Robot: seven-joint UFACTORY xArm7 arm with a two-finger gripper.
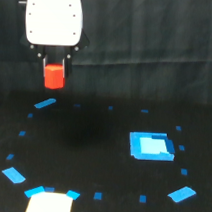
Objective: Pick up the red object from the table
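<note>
The gripper (pixel 54 66) is pinching the red object (pixel 53 76) between its dark fingers, holding it in the air above the far-left part of the table (pixel 92 143), clear of the surface. A larger bright blue rectangle (pixel 151 145) is lying toward the table's right side, with small blue tape marks (pixel 97 196) dotting the edges.

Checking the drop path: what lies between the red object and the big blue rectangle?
In the exterior view, bare black table separates the red object from the blue rectangle.
</note>
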